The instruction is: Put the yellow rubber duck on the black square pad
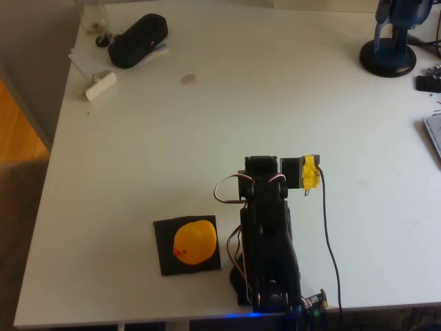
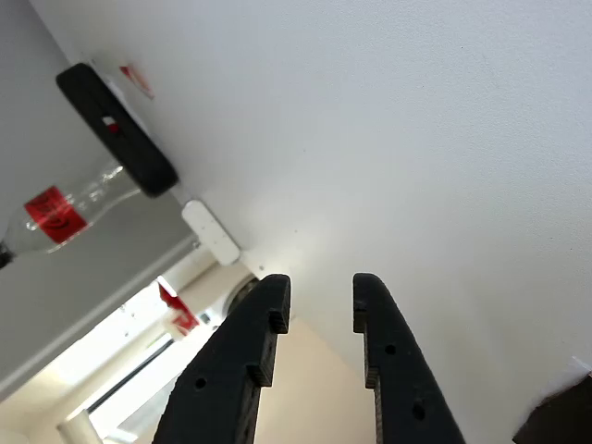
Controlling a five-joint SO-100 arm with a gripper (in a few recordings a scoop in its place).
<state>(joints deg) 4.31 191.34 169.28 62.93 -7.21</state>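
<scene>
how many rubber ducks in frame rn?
1. The yellow rubber duck sits on the black square pad near the table's front edge in the overhead view, left of the folded arm. The gripper is empty, jaws slightly apart.

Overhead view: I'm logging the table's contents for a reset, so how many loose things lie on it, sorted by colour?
Yellow: 1, the yellow rubber duck
Black: 3, the black square pad under the duck, the oblong black case and the black object at the right edge
White: 1, the small white block
Clear: 1, the bottle at the far edge
Blue: 1, the dark blue microphone on its stand
Grey: 1, the grey device at the right edge
Total: at least 8
</scene>
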